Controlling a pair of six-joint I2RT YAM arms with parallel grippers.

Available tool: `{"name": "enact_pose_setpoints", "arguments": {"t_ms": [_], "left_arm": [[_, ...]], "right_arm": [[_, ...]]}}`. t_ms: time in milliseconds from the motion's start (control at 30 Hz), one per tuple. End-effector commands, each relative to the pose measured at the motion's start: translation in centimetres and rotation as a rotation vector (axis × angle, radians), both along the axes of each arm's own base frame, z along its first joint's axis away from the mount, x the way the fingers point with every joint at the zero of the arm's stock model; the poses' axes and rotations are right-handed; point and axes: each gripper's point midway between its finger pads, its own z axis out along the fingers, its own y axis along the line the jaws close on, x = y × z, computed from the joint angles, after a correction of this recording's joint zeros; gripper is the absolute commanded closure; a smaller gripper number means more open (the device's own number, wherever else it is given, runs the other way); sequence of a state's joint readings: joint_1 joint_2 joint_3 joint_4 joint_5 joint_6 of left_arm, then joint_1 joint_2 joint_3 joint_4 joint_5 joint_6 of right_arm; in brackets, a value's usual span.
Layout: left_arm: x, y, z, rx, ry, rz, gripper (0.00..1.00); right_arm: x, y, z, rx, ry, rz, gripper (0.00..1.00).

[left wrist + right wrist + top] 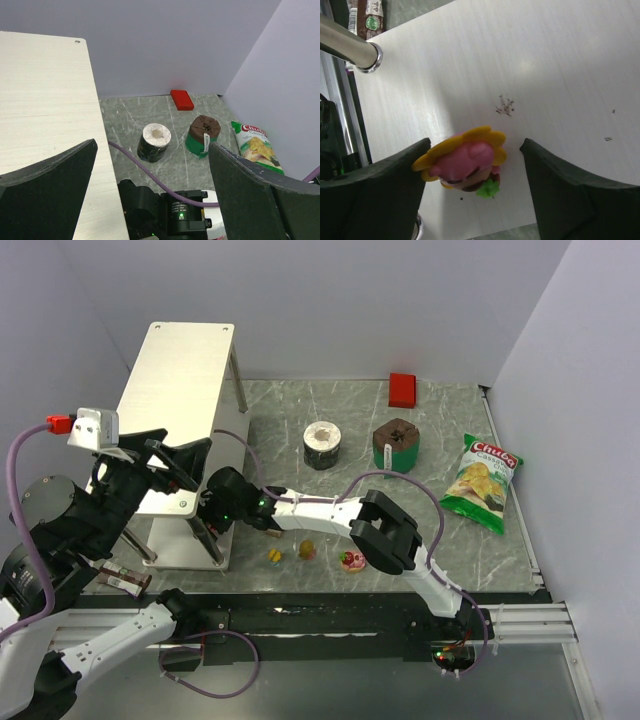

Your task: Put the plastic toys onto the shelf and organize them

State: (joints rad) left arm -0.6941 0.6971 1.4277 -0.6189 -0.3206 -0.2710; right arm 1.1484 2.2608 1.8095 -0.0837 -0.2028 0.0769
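R gripper (475, 146), jaws apart, round 1 flower toy (462, 162) on shelf (545, 60).

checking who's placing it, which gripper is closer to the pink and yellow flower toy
Right. The right gripper sits open around the flower toy on a white shelf board. The left gripper hovers open above the shelf top, with the toy out of its camera's view.

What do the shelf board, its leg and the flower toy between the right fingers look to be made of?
Shelf board: white with a satin finish and faint lengthwise streaks; laminate or brushed metal, cannot tell which. Leg: polished metal tube with mirror-like highlights. Flower toy: probably moulded plastic, going by the smooth rounded yellow petals and pink face with a soft sheen.
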Motion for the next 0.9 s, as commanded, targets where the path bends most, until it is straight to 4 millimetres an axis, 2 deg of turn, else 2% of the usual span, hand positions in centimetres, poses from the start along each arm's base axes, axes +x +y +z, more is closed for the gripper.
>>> {"name": "enact_pose_setpoints", "arguments": {"t_ms": [0,233,467,700,733,867], "left_arm": [[0.0,0.4,0.0,0.007,-0.01,0.018,0.01],[0.0,0.4,-0.1,0.008,-0.008,0.016,0.01],[-0.1,0.3,-0.1,0.006,-0.009,0.011,0.01],[0.0,0.1,-0.4,0.003,-0.002,0.004,0.01],[0.0,0.1,-0.4,0.004,-0.002,0.003,0.01],[0.0,0.0,-0.5,0.0,0.003,-0.001,0.01]], "right_arm": [[-2.0,0.0,0.0,-0.018,0.037,0.034,0.15],[-2.2,0.2,0.4,-0.007,0.061,0.034,0.1],[-2.4,0.1,1.9,0.038,0.067,0.025,0.0],[-2.2,0.0,3.7,0.103,0.093,-0.005,0.0],[-2.2,0.0,4.5,0.125,0.102,-0.011,0.0],[-1.1,-0.3,5.3,0.156,0.108,-0.05,0.0]]}}
